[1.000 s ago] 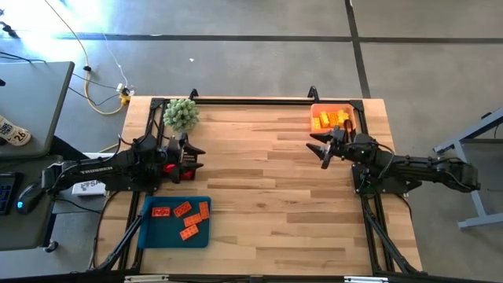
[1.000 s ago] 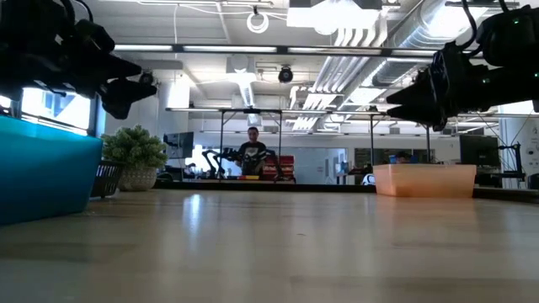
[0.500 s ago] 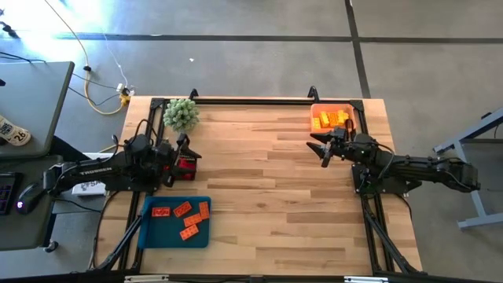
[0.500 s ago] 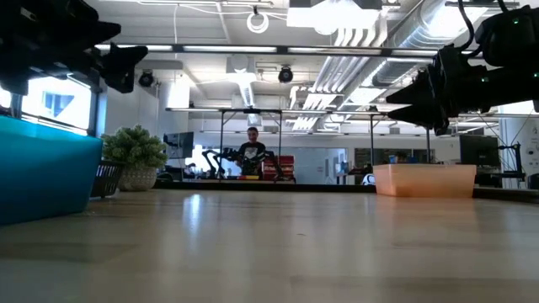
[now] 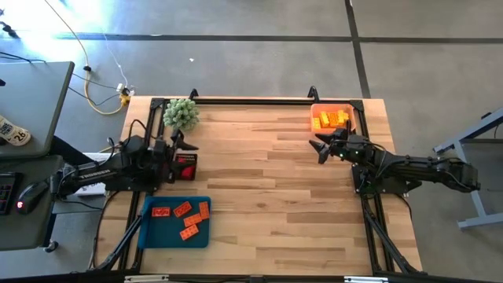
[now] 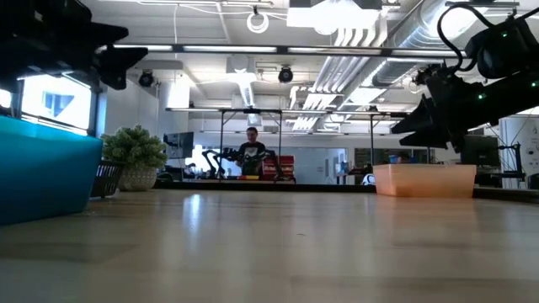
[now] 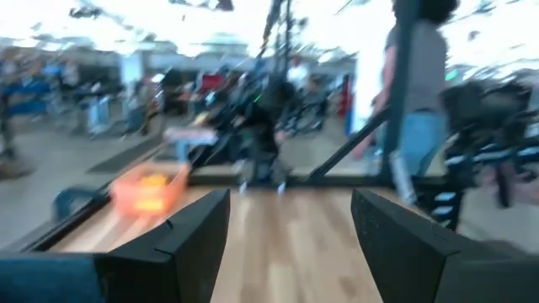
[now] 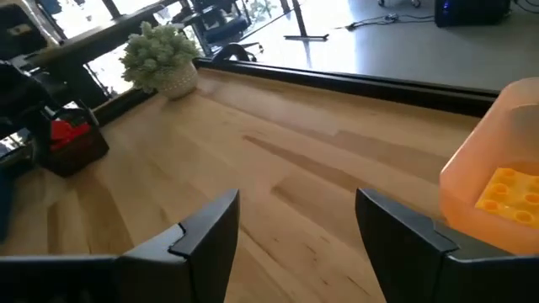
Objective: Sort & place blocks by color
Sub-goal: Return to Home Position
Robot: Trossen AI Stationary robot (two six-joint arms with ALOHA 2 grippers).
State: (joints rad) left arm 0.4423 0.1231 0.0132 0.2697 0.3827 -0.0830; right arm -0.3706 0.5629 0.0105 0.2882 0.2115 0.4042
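Several red blocks (image 5: 182, 217) lie in a blue tray (image 5: 149, 236) near the table's front left. Yellow blocks (image 5: 330, 119) lie in an orange bin (image 5: 332, 107) at the far right, and one shows in the right wrist view (image 8: 505, 189). My left gripper (image 5: 185, 144) hangs open above the table's left side, pointing about level toward the right, with nothing between its fingers (image 7: 194, 236). My right gripper (image 5: 318, 147) hangs open just in front of the orange bin (image 8: 472, 168), tipped slightly down toward the table's middle, with nothing between its fingers.
A green spiky plant ball (image 5: 181, 114) stands at the far left. A small black basket with something red in it (image 5: 186, 165) sits below my left gripper. The blue tray's wall (image 6: 42, 172) rises at the low view's left. People (image 7: 421, 93) show in the room beyond.
My left gripper has drawn back toward the table's left edge, risen a little and tipped up to about level. My right gripper has tipped downward and rolled at its wrist, staying beside the orange bin. No block has moved.
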